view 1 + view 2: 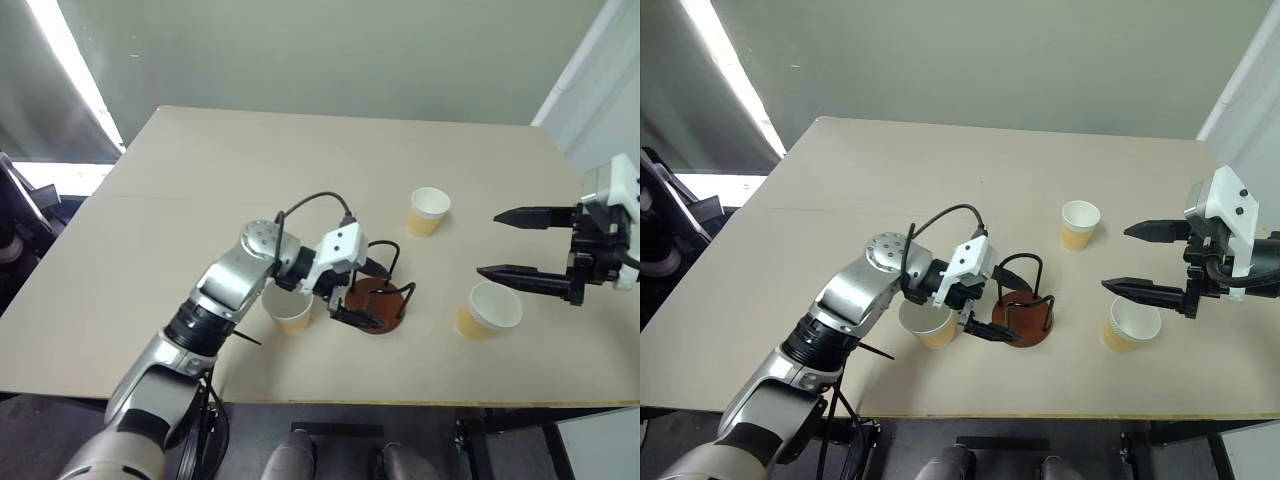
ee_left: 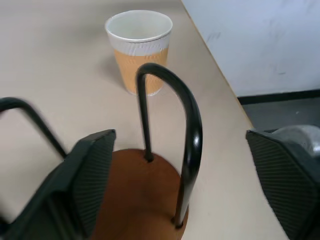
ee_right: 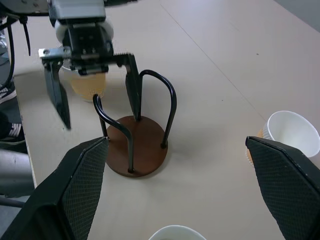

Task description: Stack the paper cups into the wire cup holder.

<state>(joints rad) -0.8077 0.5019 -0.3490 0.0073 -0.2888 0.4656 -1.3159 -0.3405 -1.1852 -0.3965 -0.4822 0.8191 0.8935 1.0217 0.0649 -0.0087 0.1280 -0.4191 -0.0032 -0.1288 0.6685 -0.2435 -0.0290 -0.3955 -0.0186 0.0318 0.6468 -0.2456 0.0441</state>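
Even, bright indoor lighting; mild blur at close range.
A glaring white light strip (image 1: 75, 70) burns at the upper left; the beige rectangular table (image 1: 200, 200) shows faint shadows; black wire loops (image 2: 30, 117) near the wrist camera smear.

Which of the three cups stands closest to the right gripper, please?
The cup near the table's front edge, just below the right gripper. The far cup stands farther off, and the third sits beside the left arm.

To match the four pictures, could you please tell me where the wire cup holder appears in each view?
Left eye: the wire cup holder stands near the table's front edge, centre.
Right eye: the holder is in the same spot.
Left wrist: the holder is between that gripper's fingers.
Right wrist: the holder is beyond its fingers.
Shared landmark: the open left gripper at the holder.
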